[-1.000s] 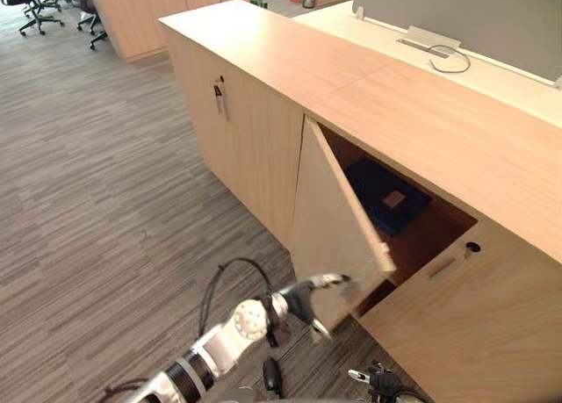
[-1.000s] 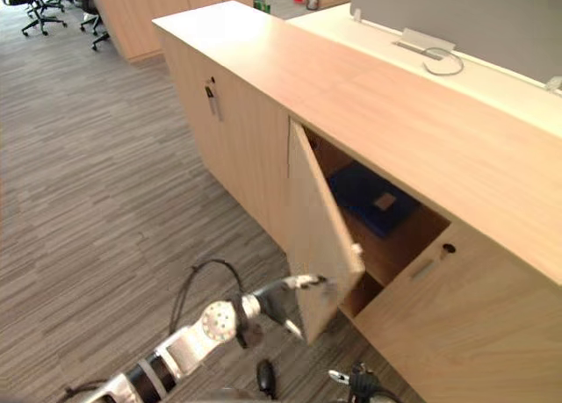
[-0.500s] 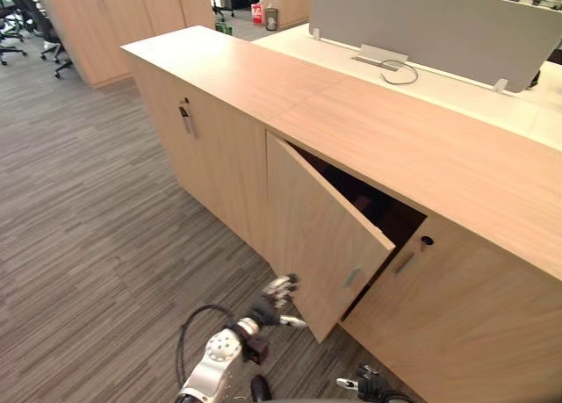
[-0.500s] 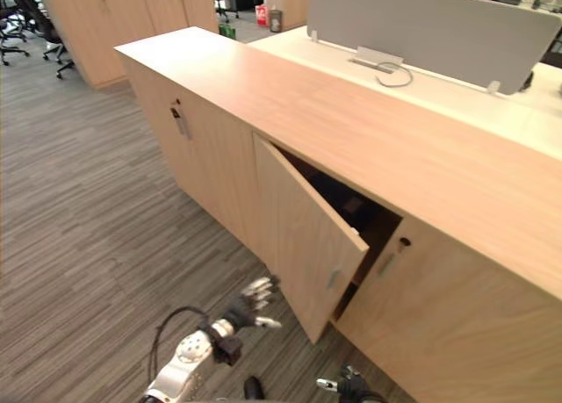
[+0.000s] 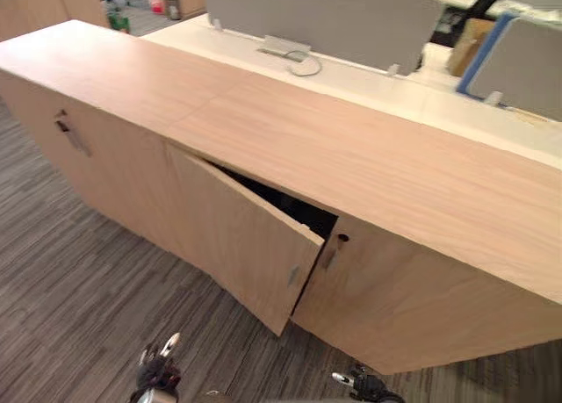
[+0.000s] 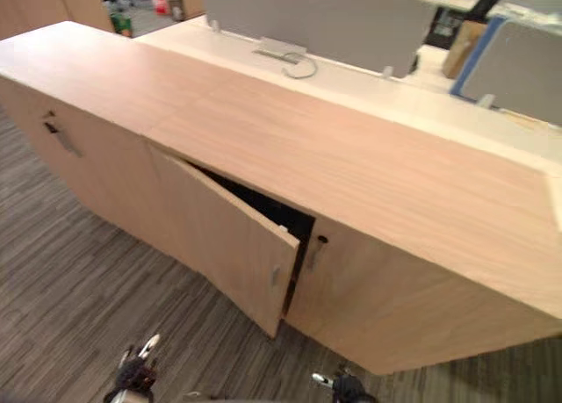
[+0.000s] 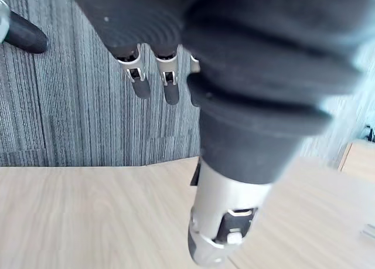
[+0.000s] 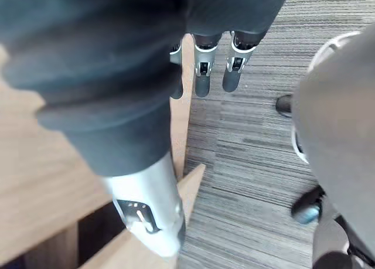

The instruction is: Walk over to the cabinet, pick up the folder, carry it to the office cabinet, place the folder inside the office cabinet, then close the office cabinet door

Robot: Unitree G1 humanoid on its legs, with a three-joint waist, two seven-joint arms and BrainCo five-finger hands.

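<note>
While the office cabinet door [image 5: 241, 245] hangs ajar (nearly shut), left hand [image 7: 140, 81] and right hand [image 8: 202, 75] dangle loose-fingered, holding nothing; final push remains.

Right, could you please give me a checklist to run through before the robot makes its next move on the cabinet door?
1. Office cabinet door shut: not ok; it stands ajar, its free edge swung out from the office cabinet.
2. Folder inside: cannot tell; the gap is dark.
3. Left robot hand free: ok; fingers straight, holding nothing.
4. Right robot hand free: ok; fingers straight, holding nothing.
5. A robot hand on the door: not ok; both are low over the carpet, apart from it.
</note>
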